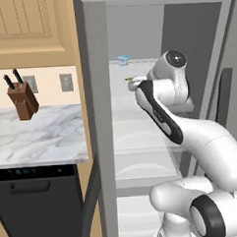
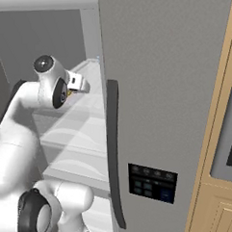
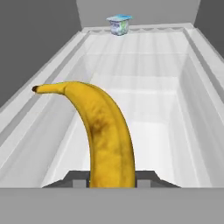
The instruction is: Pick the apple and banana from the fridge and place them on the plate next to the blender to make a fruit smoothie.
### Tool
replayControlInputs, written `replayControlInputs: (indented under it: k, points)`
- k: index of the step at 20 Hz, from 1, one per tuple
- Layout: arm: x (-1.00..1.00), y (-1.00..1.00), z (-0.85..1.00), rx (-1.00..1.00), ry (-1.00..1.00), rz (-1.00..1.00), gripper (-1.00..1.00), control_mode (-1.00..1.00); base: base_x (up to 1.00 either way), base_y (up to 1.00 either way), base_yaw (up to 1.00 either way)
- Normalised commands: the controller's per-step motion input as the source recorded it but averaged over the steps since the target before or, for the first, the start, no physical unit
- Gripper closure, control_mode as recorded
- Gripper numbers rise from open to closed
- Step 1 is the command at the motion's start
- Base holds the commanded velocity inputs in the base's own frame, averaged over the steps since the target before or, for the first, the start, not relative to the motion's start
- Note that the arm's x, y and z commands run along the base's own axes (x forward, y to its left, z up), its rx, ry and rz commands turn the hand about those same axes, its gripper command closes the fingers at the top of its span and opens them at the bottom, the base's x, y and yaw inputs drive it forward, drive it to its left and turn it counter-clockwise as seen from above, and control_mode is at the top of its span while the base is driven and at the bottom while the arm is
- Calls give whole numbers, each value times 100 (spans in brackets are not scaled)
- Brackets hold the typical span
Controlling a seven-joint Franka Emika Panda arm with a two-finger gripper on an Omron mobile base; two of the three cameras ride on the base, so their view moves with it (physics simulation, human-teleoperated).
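Inside the fridge, at upper-shelf level, the gripper is clamped on the banana: jaws closed against both sides of the fruit's near end, dark finger tips just visible left & right of it at the bottom of the hand view. Banana rises from the grip & curves away toward the left of that view, dark tip pointing left, brown blotch about halfway along its body. It hangs over a white shelf tray w/ raised sides; whether it touches the tray floor can't be told. At the far end of the tray, against the grey back wall, sits a small blue-white cup, well apart from the banana.

From the left base view a bit of yellow-green shows at the hand, w/ the cup further back on the same shelf. Arm reaches in from lower right, elbow bent, over white drawers below. Right base view: hand w/ a sliver of yellow by it, next to the closed right door & its long dark handle.

Left of the fridge: marble counter w/ a brown knife block, dark dishwasher beneath.
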Motion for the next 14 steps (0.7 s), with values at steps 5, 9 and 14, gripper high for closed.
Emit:
replayControlInputs:
  k: [5,9,14]
  points:
    - [-100,0,66,0,-12,0,100,-100,0,0,0]
    - [-100,-1,39,0,6,0,100,-100,0,0,0]
    - [-100,-33,0,-2,34,2,100,-100,0,0,0]
